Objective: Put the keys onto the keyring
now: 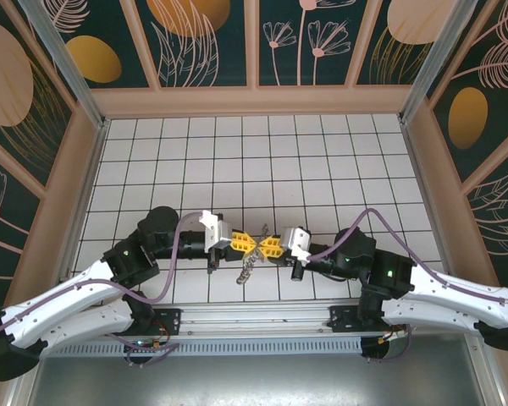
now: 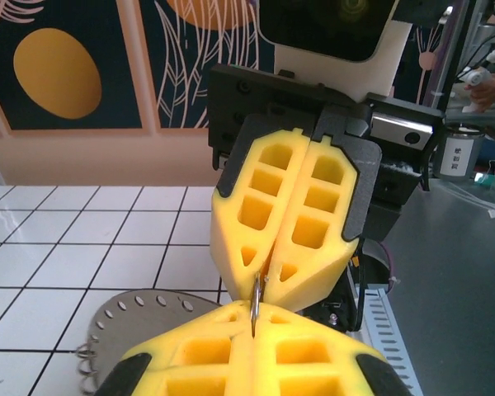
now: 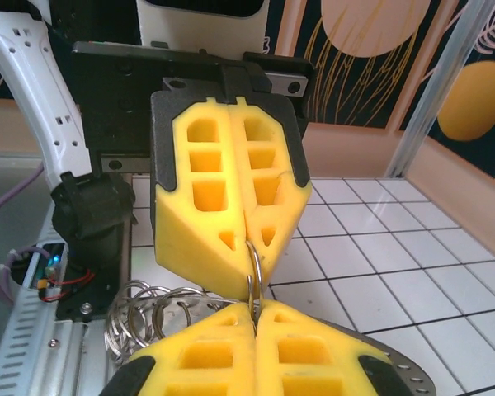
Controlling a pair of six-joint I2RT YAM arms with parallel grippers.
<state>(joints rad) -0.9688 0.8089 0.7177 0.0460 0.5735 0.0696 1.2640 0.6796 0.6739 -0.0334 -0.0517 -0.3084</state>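
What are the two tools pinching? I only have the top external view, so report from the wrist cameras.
Observer: A thin metal keyring, seen edge-on. It runs from the left tool straight into the right tool.
Operator: Now identify what sits beneath them.
Observer: A bunch of wire rings and a grey perforated disc.
Operator: Confirm both grips.
Observer: Each tool's yellow fingers are pressed together on the keyring, with no gap at the seam.
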